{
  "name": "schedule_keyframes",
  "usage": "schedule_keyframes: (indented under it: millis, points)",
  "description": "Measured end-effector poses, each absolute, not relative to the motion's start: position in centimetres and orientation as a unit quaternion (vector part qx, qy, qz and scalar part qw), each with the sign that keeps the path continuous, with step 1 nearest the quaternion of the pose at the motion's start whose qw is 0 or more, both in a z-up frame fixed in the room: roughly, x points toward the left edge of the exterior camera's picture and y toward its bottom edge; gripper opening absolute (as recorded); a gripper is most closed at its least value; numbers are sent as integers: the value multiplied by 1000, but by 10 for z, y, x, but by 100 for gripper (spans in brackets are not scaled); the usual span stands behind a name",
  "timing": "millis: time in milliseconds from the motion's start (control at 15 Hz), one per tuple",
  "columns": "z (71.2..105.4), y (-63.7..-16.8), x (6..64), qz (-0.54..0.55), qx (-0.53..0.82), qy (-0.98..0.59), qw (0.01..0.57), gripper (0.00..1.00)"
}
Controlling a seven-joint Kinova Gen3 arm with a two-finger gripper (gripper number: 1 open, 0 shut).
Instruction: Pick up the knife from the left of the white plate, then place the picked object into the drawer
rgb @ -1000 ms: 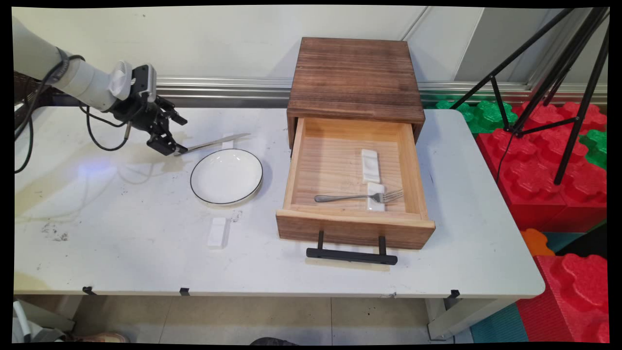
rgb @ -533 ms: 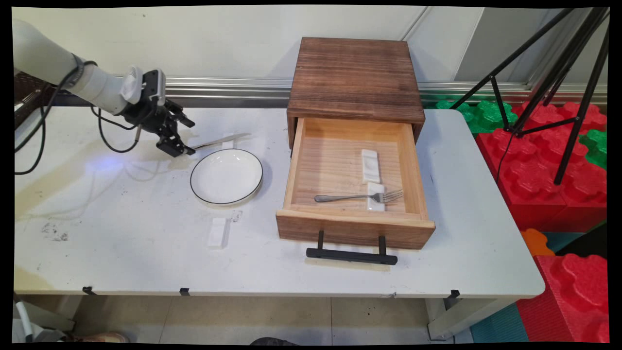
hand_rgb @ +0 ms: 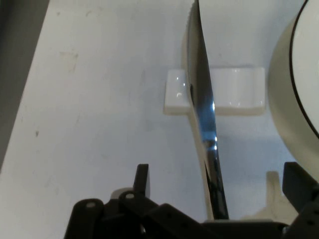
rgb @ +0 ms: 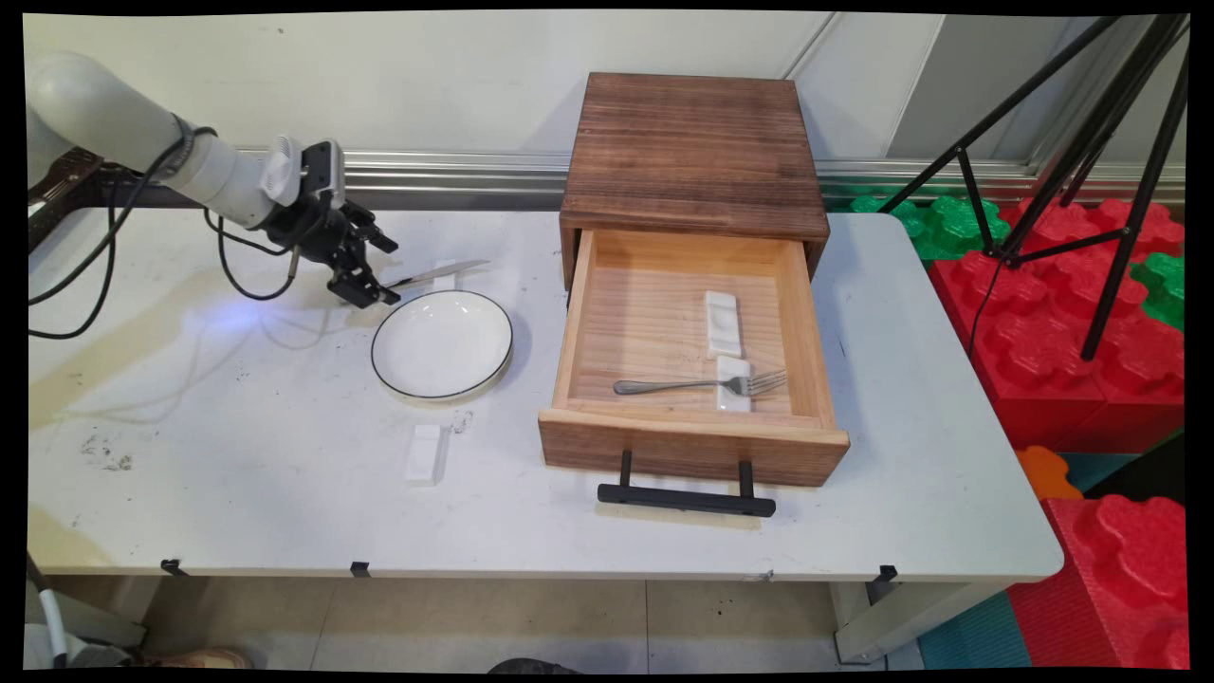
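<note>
A table knife (rgb: 438, 274) lies on the white table behind the plate, its blade propped on a small white rest (rgb: 444, 281). My gripper (rgb: 373, 289) is low over the knife's handle end, at the plate's upper left. In the hand view the gripper (hand_rgb: 219, 179) is open, and the knife (hand_rgb: 202, 99) runs up between the two fingers without touching either. The white rest (hand_rgb: 239, 87) lies across under the blade. The white plate (hand_rgb: 299, 99) with a black rim fills the right edge.
The plate (rgb: 442, 343) sits mid-table, with another white rest (rgb: 424, 453) in front of it. A wooden box (rgb: 692, 152) has its drawer (rgb: 692, 446) pulled open, holding a fork (rgb: 702, 384) and two white rests (rgb: 723, 323). Red and green foam blocks (rgb: 1091, 313) and a tripod (rgb: 1072, 142) stand to the right.
The gripper has moved right along the knife's handle, closer to the plate and the rest. The knife, plate and drawer have not moved.
</note>
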State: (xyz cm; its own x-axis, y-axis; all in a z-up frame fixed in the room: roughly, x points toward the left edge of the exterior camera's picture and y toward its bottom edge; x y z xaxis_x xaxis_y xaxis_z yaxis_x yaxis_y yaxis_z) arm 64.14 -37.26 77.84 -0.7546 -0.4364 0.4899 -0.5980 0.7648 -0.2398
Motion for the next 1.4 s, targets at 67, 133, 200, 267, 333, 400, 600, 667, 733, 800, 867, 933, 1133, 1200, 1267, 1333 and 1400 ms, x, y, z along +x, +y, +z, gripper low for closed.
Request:
schedule_keyframes:
  millis: [67,133,200,267,333,400,600,667,733,800,867,933,1133,1200,1267,1333,1400]
  points:
    - [776,-375,640,193,284,-916,209,100]
    - [774,-377,640,192,285,-916,209,100]
    - [773,-378,639,190,287,-915,209,100]
    - [772,-379,639,189,288,-915,209,100]
    - [771,-380,639,188,290,-915,208,100]
    - [770,-381,639,187,292,-915,208,100]
    - [767,-383,639,184,296,-914,207,0]
    - [766,-384,639,184,298,-914,207,0]
    - [766,-384,639,183,300,-913,207,0]
    - [766,-385,639,183,302,-913,206,0]
    - [765,-385,639,183,304,-912,206,0]
    - [765,-386,639,183,305,-912,206,0]
    - [764,-387,640,182,310,-910,204,0]
    - [764,-388,641,182,311,-910,204,0]
    - [764,-387,641,182,313,-910,203,0]
    - [764,-387,642,182,314,-910,202,0]
    - [764,-388,642,181,315,-910,202,0]
